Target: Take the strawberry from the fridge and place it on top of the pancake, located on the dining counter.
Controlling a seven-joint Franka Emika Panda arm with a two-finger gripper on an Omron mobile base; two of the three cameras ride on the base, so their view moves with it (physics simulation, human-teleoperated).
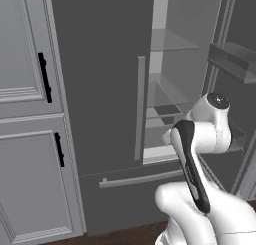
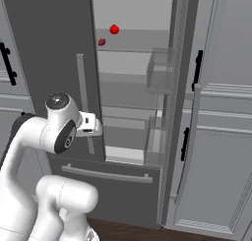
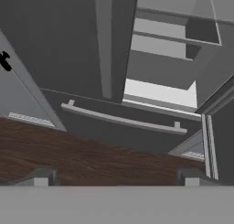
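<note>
Up on a high shelf inside the fridge [image 2: 54, 48], the right base view catches the strawberry [image 2: 102, 42] – small and dark red, at about 8 o'clock from a brighter red ball [image 2: 114, 29] and just beside it. The left base view looks into the same open compartment from the other side and gives pale shelves [image 1: 167, 91] and a clear door bin [image 1: 234, 61]. Below, the hand view looks along the gripper [image 3: 116, 178] at the drawer handle [image 3: 123, 120], a white lower shelf [image 3: 160, 91] at 1 o'clock from it, and the dark wood floor [image 3: 87, 157] nearest the camera. Its two fingertips [image 3: 41, 178] stand spread wide with nothing between them – well below the fruit.
</note>
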